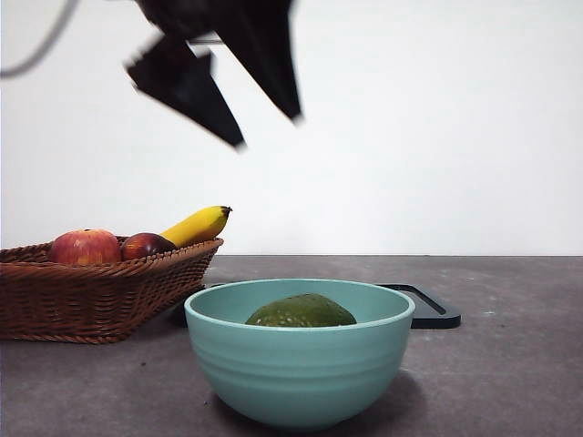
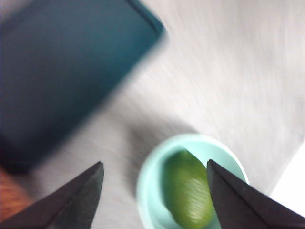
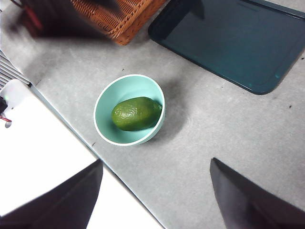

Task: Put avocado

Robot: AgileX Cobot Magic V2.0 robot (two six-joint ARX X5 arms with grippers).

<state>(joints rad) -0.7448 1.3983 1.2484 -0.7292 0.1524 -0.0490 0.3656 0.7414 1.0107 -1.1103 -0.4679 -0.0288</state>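
Front view puts the teal bowl (image 1: 300, 353) nearest, standing on the grey bench (image 1: 510, 364) with bare surface open on both of its sides. The avocado (image 1: 301, 312) lies inside the bowl, its dark green top showing just above the rim and clear of the wall facing the camera. Behind the bowl and to its right, a flat dark tray (image 1: 428, 305) lies on the bench, its raised edge close to the bowl's far side; they do not touch. Behind the bowl to its left stands a wicker basket (image 1: 91, 300), its near corner close to the bowl but apart from it. An apple (image 1: 86, 247), a dark red fruit (image 1: 146, 244) and a banana (image 1: 198, 224) rest in the basket, the banana's tip leaning out over the basket's edge toward the bowl's side.

High above the bowl and somewhat left of it hangs the left end effector (image 1: 270, 130), jaws spread apart and empty, with wide open air between it and the bowl's rim. Its wrist view, blurred, looks down on the avocado between the two open jaws. The right end effector (image 3: 155, 191) is also spread apart and holds nothing; its wrist view shows the bowl from well above, the avocado lying lengthwise across the bowl's floor and touching the wall on the tray's side.
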